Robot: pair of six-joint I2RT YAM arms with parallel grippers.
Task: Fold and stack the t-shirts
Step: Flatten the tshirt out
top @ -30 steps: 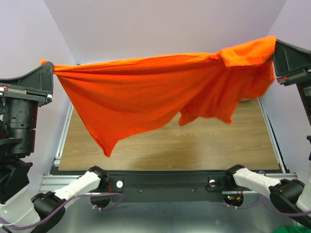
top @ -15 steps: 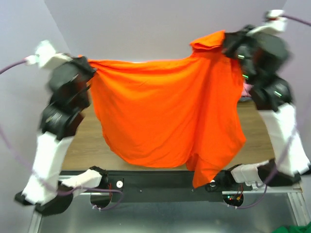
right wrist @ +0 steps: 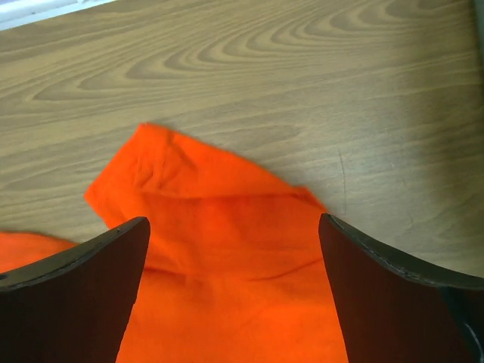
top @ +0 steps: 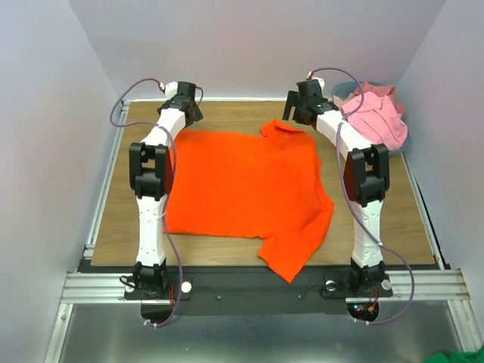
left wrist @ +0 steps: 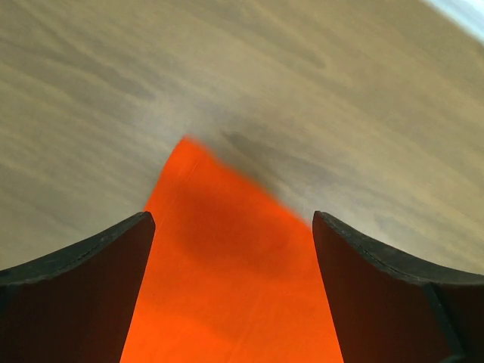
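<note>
The orange-red t-shirt lies spread flat on the wooden table, one sleeve hanging toward the near edge. My left gripper hovers open over its far left corner, fingers apart with cloth lying loose between them. Over the far right corner, a rumpled sleeve, my right gripper stands open too, holding nothing. Pale pink t-shirts are heaped at the back right.
The pink heap sits in a grey-blue basket at the table's back right corner. Bare wood shows left of the shirt and along the far edge. Purple walls close in on both sides and behind.
Both grippers carried the hanging orange shirt down and forward to the far side of the table, laid it flat, and opened, letting go of its corners.
</note>
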